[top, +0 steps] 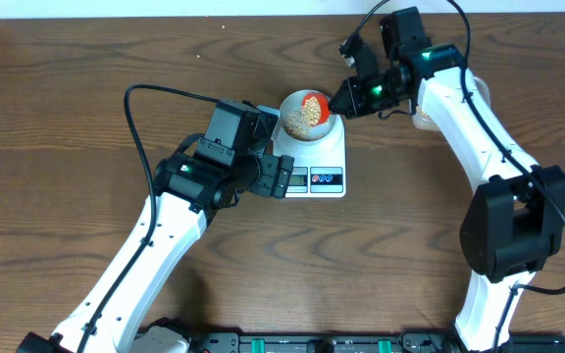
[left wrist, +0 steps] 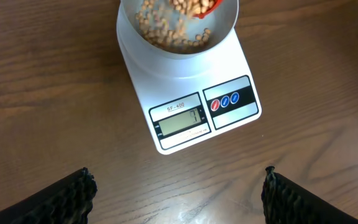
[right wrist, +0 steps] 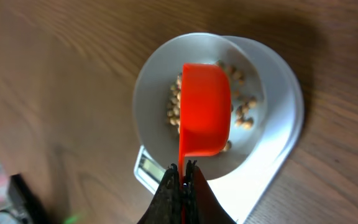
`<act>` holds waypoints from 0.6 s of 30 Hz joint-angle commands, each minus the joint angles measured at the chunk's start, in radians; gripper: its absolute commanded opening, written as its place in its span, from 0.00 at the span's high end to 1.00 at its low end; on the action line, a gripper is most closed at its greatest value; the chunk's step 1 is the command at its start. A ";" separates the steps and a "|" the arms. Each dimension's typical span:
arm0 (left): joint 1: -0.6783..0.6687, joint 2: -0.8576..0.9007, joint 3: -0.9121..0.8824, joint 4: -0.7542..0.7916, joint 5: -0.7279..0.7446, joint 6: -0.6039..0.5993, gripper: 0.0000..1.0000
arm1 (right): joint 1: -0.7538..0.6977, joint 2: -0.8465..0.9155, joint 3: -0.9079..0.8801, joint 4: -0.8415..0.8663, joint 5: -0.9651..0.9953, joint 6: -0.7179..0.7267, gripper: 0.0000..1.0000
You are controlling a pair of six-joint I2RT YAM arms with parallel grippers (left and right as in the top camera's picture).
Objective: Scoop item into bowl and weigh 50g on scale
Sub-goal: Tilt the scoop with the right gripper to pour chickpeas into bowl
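Beans [right wrist: 243, 118] lie in the bowl [right wrist: 151, 87] on the scale [left wrist: 185, 93] — the right gripper [right wrist: 183, 177], fingers clamped on the red scoop [right wrist: 205, 106] handle, tips it over the bowl to pour. Left gripper [left wrist: 179, 196] hangs by the display, fingers wide apart, empty. Wood-grain table [top: 67, 98] — no room visible.

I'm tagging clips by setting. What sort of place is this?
Likely a robot lab bench, not a kitchen: a left arm and right arm work at a wood table, with a bowl of beans on a scale and a scoop over the bowl.
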 commanded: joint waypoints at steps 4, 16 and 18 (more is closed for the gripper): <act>0.005 -0.020 -0.006 -0.002 0.008 0.011 0.12 | 0.024 -0.011 0.003 0.006 0.093 0.006 0.99; 0.005 -0.020 -0.006 -0.002 0.008 0.010 0.12 | 0.030 -0.013 0.003 0.045 0.094 0.002 0.99; 0.005 -0.020 -0.006 -0.003 0.008 0.010 0.12 | 0.031 -0.016 0.003 0.048 0.095 0.001 0.99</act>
